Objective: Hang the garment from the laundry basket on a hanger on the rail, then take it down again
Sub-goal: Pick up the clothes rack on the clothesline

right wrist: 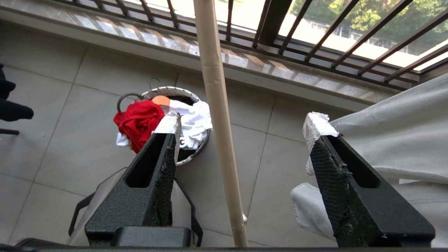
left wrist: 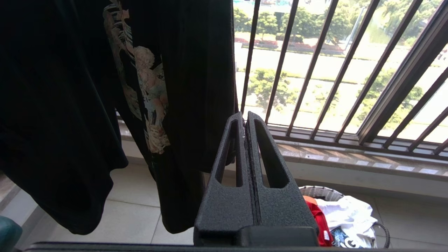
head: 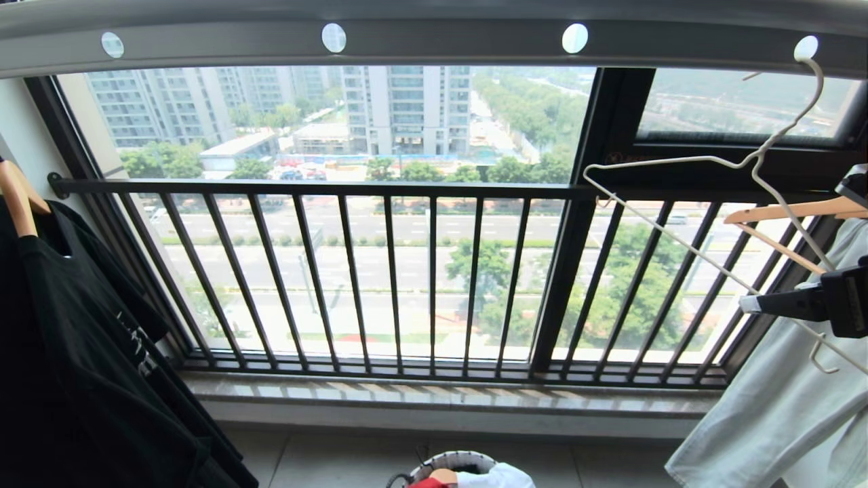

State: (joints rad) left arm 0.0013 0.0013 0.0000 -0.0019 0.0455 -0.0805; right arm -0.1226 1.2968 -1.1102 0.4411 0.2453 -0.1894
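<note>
The red garment lies crumpled in the round woven laundry basket on the floor tiles, seen also past my left gripper as the garment in the basket. The white wire hanger hangs by its hook from a hole at the right end of the grey rail. My right gripper is open around the hanger's lower wire, which passes between the jaws without touching either. In the head view the right gripper sits at the far right. My left gripper is shut and empty, low beside black shirts.
A black T-shirt on a wooden hanger hangs at the left. At the right a pale garment hangs on another wooden hanger. A white printed shirt shares the basket. The dark barred railing runs behind.
</note>
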